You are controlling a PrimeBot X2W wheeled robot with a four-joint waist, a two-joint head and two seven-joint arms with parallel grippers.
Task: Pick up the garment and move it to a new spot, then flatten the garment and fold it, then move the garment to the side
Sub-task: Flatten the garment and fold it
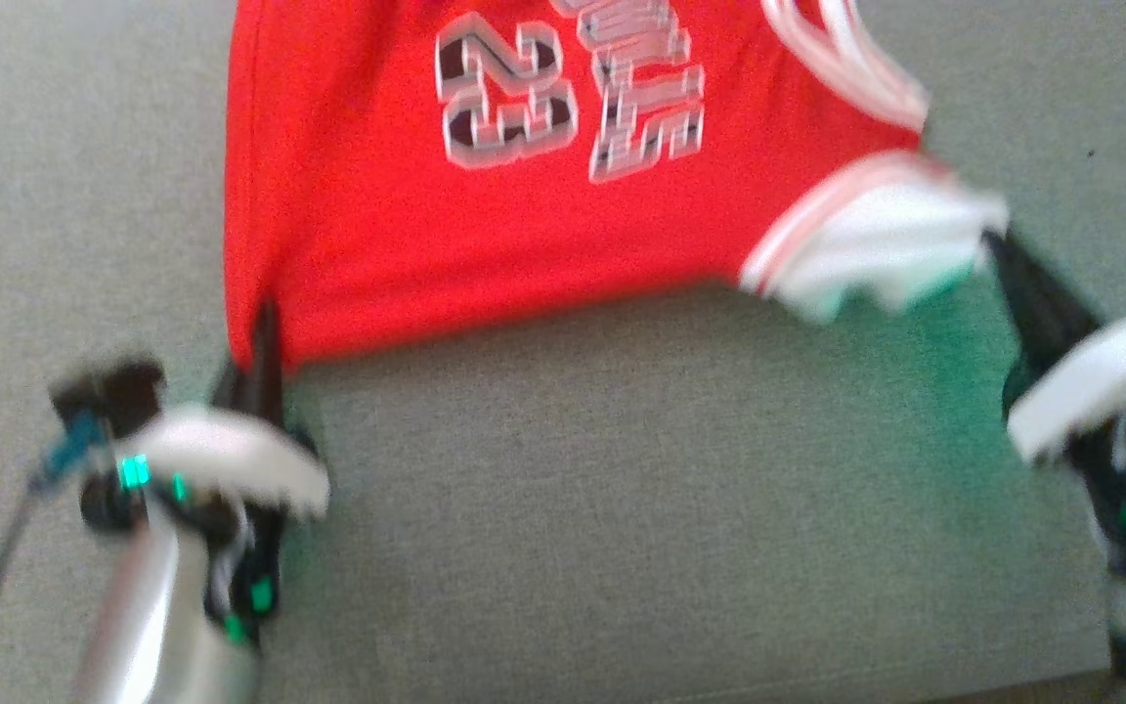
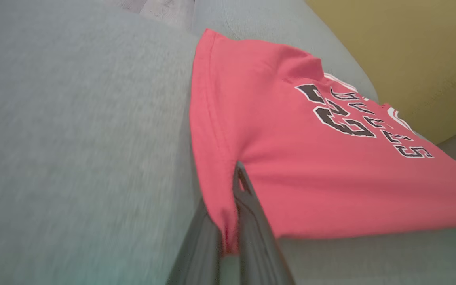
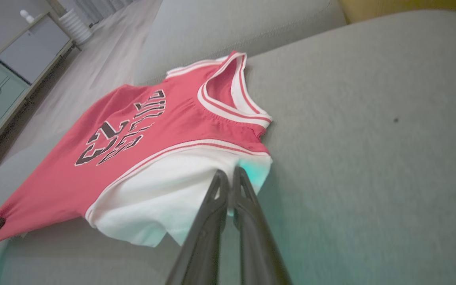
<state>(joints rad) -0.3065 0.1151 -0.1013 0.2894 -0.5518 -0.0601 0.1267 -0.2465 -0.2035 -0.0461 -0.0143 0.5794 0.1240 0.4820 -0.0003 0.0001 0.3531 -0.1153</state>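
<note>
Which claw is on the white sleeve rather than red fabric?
The right claw, shut on the white sleeve of the jersey; the left claw pinches its red hem corner.

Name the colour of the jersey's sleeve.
White sleeve, edged by red-striped trim; clearest in the right wrist view.

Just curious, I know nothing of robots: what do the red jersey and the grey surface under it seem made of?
The red jersey looks like soft, matte knit cloth, perhaps cotton or polyester: it creases and sags limply. The grey surface looks like matte, heathered woven upholstery, probably padded, judging by its rounded edges.
</note>
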